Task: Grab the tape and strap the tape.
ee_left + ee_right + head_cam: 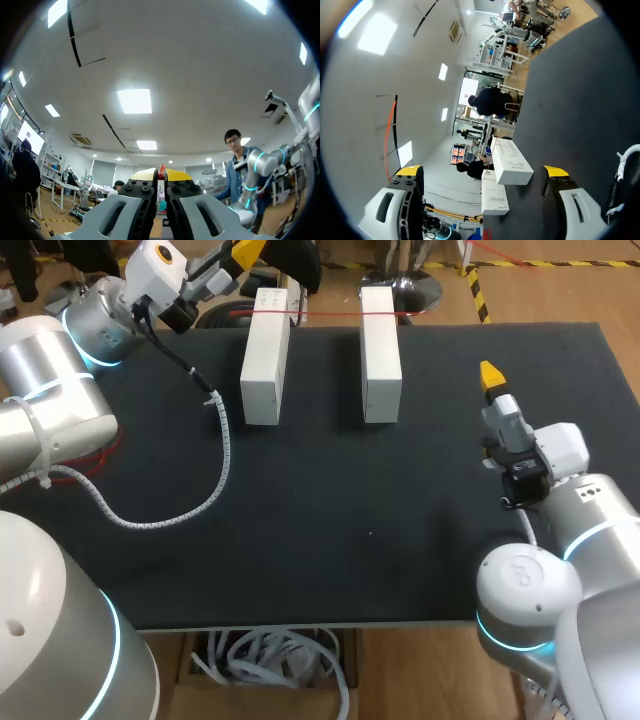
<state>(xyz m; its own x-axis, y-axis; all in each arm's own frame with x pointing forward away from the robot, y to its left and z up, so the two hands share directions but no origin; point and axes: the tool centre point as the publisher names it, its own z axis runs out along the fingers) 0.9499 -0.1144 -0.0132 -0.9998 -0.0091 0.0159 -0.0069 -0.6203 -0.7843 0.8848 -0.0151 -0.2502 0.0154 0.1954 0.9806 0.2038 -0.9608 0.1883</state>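
left claw (160,175): up behind the far end of the left block (265,360), slightly to its left. Tips pinched tight, with a thin red sliver of tape between them. I read that as holding the tape end.
cable (222,455): white spiral-wrapped line from the left arm. It loops on the surface (400,540) just left of the left block.
tape (330,313): thin red line across the top of the left block at its far end. It spans the gap and crosses the right block (381,355) the same way. It looks taut.
right block: parallel to the left block, on its right, with a clear gap between them.
right claw (482,172): well right of the left block, past the right block and nearer the front edge. Tips spread wide, holding nothing.
step: judging by the layout, the tape is grabbed and laid over both blocks, but strapping is not finished.
risk 1: the pinch on the tape is thin, so extra tension could pull the tape out.
risk 2: the tape sits near the blocks' far edge, so a backward pull could slide it off.
risk 3: a sideways pull could drag or tip the left block.
risk 4: the cable could catch the left block's near corner if the left arm swings.
risk 5: the right claw could clip the right block if it comes in low.
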